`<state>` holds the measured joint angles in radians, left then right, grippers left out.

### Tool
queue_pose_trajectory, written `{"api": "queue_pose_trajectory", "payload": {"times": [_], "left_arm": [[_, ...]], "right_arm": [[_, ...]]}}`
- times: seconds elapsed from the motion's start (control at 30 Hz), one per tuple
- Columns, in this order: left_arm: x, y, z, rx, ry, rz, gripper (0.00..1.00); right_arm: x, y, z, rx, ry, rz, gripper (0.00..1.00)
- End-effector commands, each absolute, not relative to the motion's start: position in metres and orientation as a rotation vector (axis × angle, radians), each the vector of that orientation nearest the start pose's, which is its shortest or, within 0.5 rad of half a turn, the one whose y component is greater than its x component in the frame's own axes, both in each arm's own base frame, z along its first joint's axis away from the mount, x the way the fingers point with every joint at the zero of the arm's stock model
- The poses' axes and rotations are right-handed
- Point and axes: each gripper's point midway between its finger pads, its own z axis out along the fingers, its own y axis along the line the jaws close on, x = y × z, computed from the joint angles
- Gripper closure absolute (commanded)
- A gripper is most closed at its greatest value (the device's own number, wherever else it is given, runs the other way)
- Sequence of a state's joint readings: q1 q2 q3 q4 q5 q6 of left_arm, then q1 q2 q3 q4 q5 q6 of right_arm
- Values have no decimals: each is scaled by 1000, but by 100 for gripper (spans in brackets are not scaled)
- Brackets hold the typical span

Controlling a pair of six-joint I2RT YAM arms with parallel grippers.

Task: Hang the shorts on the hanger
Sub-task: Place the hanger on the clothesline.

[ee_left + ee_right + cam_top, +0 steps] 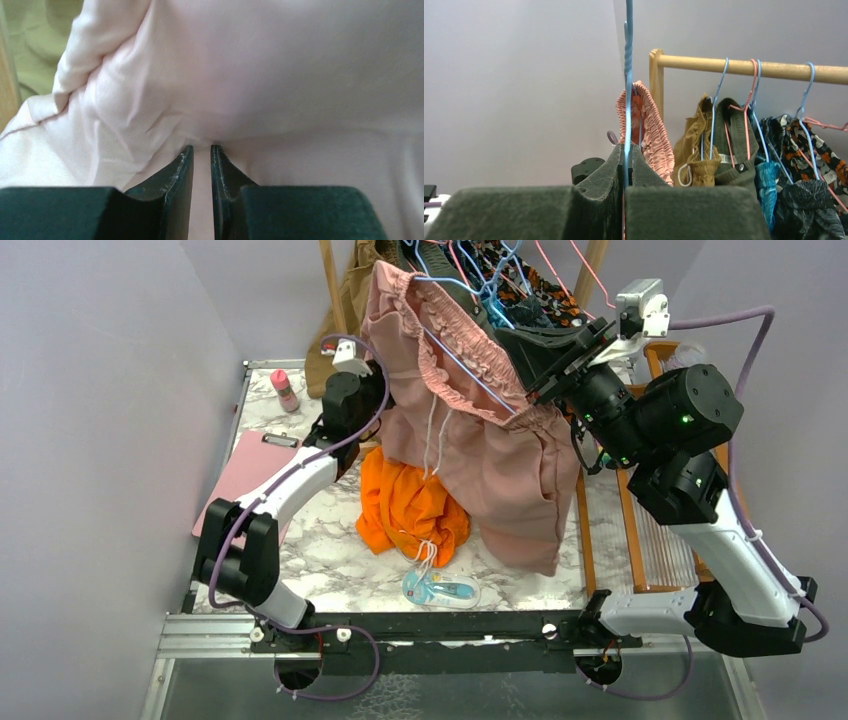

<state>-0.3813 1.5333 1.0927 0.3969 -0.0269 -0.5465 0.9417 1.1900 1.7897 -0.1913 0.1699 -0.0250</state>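
dusty pink cloth shorts (500, 470): matt, soft, crinkled at waistband | thin light blue wire hanger (628, 75): smooth, slight sheen | white-grey marbled worktop (320, 560): smooth | pale round wooden rail (744, 67): smooth, matt

Walls (100, 390): plain, matt, pale grey-lilac, closing in on the left, back and right.

Worktop (320, 550): white marble pattern with grey veins. Along its near edge runs a silver aluminium frame (200, 635) with a black crossbar (450, 625) just behind it.

Right side of the worktop: a wooden-framed ribbed panel (584, 540), lying flat.

Back: a clothes rail (744, 67) of light timber, a horizontal rod on an upright post (655, 80). Several garments (794, 165) hang from it, close together.

Below the near edge: a mottled grey surface (450, 695); floor or plate, cannot tell.

Light: even and diffuse, with soft shadows only.
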Motion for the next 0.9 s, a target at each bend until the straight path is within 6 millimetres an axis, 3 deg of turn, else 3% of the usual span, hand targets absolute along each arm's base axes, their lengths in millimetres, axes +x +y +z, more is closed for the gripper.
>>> {"api": "queue_pose_trajectory", "payload": {"times": [0.0, 0.13, 0.37, 0.5, 0.53, 0.6, 0.77, 0.87], "left_arm": [[484, -200, 335, -158, 1507, -729, 79], [495, -201, 341, -156, 1495, -742, 79], [503, -205, 307, -172, 1561, -751, 78], [509, -210, 308, -168, 1557, -776, 77], [515, -213, 300, -171, 1571, -780, 77], [520, -217, 306, -167, 1560, -799, 77], [533, -220, 348, -156, 1468, -809, 77], [537, -217, 359, -160, 1440, -794, 77]], "right_arm": [[212, 241, 655, -331, 941, 750, 99], [228, 240, 647, -290, 972, 677, 99], [245, 239, 610, -264, 1046, 598, 99], [246, 232, 603, -245, 1058, 580, 99], [245, 230, 604, -242, 1053, 581, 99], [241, 227, 611, -236, 1030, 593, 99], [226, 223, 643, -222, 895, 652, 99], [227, 229, 647, -220, 865, 663, 99]]}}
